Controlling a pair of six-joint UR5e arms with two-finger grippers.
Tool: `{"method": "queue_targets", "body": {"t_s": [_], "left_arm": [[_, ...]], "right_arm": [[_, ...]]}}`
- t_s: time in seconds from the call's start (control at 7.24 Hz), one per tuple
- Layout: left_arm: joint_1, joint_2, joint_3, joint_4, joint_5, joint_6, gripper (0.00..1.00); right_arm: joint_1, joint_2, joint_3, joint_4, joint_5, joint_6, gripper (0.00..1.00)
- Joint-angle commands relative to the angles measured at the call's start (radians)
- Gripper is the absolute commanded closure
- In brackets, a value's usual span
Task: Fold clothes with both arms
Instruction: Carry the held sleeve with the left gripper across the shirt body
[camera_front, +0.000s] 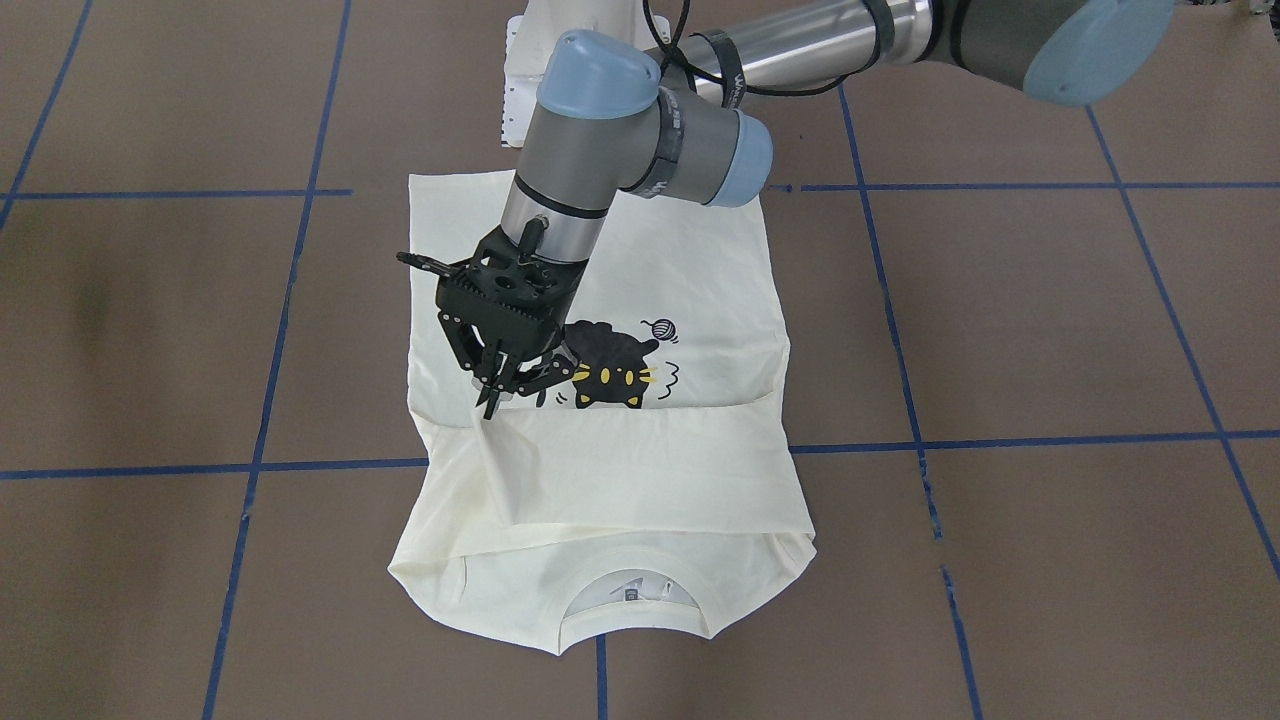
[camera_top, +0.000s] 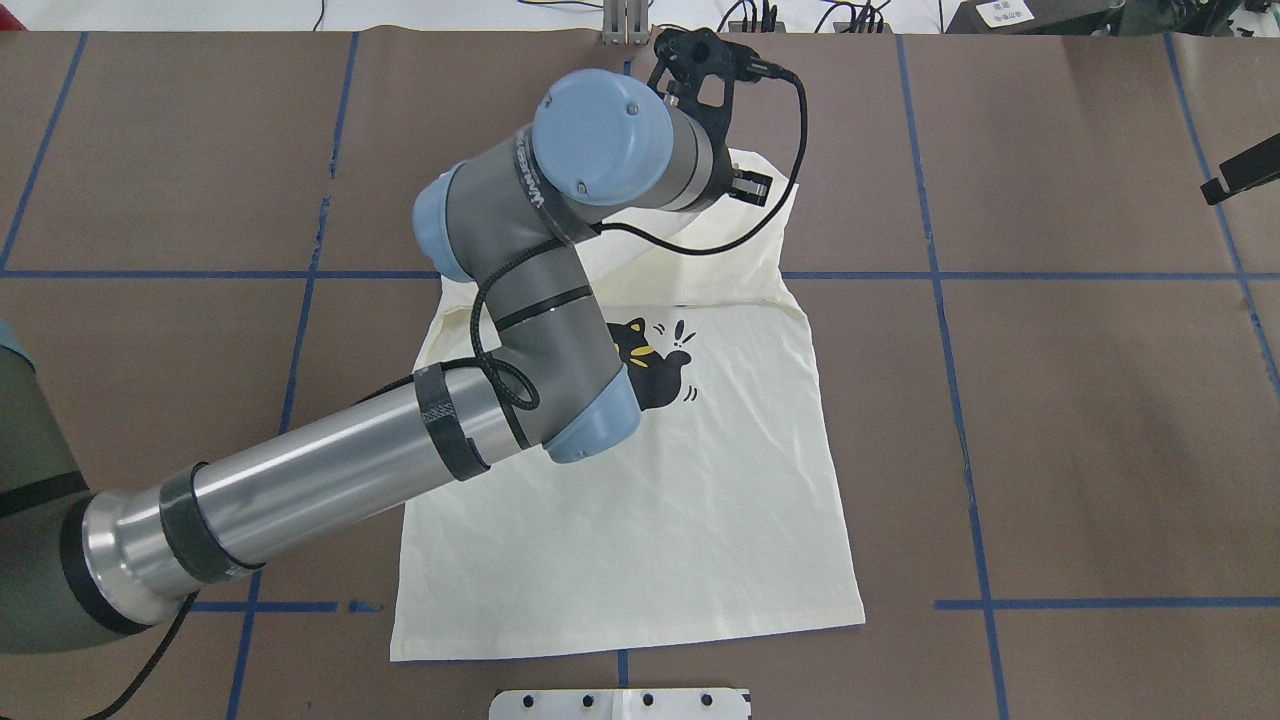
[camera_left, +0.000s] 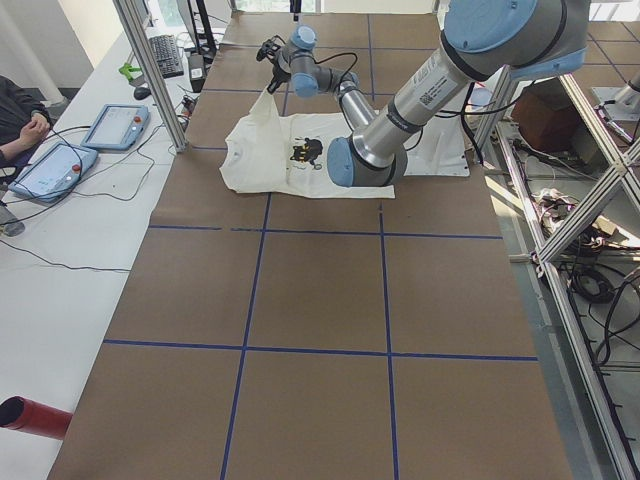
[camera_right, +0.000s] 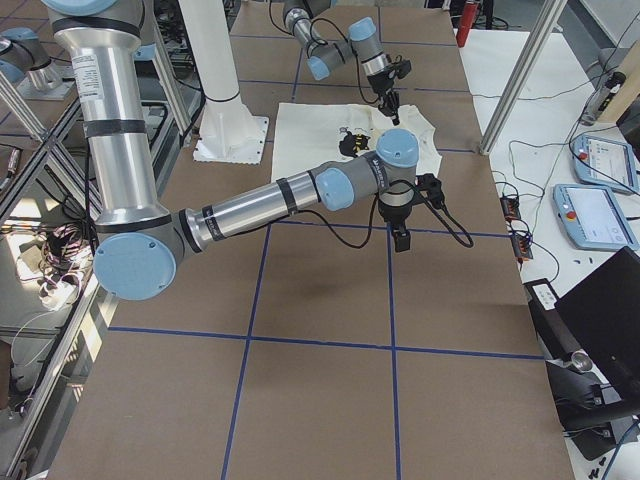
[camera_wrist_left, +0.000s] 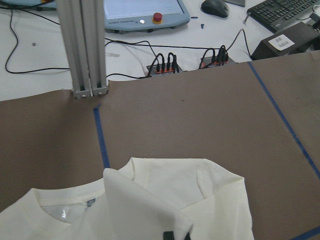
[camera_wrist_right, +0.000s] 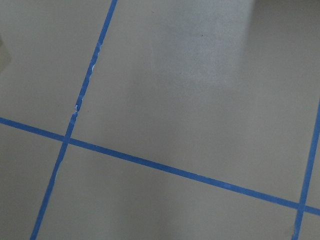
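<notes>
Shirt (camera_front: 640, 480) fold seemingly pinched in left arm's (camera_front: 560, 150) jaws; right arm's (camera_right: 250, 207) jaws empty, open or closed unclear.

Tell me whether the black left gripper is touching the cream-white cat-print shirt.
Touching. The front-facing view shows the black left gripper pinching a raised fold of the cream-white cat-print shirt.

Shirt (camera_front: 650, 480) on table (camera_front: 1000, 350), left claw (camera_front: 493, 398) on it, right claw (camera_right: 400, 240) seemingly apart.
</notes>
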Motion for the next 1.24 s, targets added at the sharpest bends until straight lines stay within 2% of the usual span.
{"method": "queue_targets", "body": {"t_s": [0.0, 0.14, 0.28, 0.55, 0.69, 0.83, 0.97, 1.1], "left_arm": [[0.04, 0.0, 0.084, -0.129, 0.033, 0.062, 0.96], [0.04, 0.0, 0.083, -0.145, 0.033, 0.058, 0.01], [0.046, 0.003, 0.083, -0.187, 0.03, -0.038, 0.0], [0.044, 0.011, 0.063, -0.167, -0.004, -0.08, 0.0], [0.02, 0.012, 0.038, -0.062, -0.1, -0.076, 0.0], [-0.004, 0.014, -0.017, 0.102, -0.12, -0.012, 0.0], [-0.041, 0.034, -0.093, 0.266, -0.125, 0.034, 0.0], [-0.076, 0.152, -0.215, 0.29, -0.163, 0.042, 0.0]], "right_arm": [[0.0, 0.002, -0.001, 0.0, 0.0, 0.0, 0.0], [0.0, 0.003, -0.001, 0.0, 0.0, 0.0, 0.0], [0.0, 0.003, -0.001, 0.0, 0.0, 0.0, 0.0], [-0.001, 0.005, -0.001, 0.002, 0.003, 0.002, 0.0], [-0.004, 0.01, 0.002, 0.003, 0.003, 0.002, 0.0], [-0.015, 0.025, 0.003, 0.018, 0.001, 0.006, 0.0], [-0.052, 0.058, 0.003, 0.023, 0.0, 0.085, 0.0], [-0.107, 0.122, 0.003, 0.025, -0.023, 0.19, 0.0]]}}
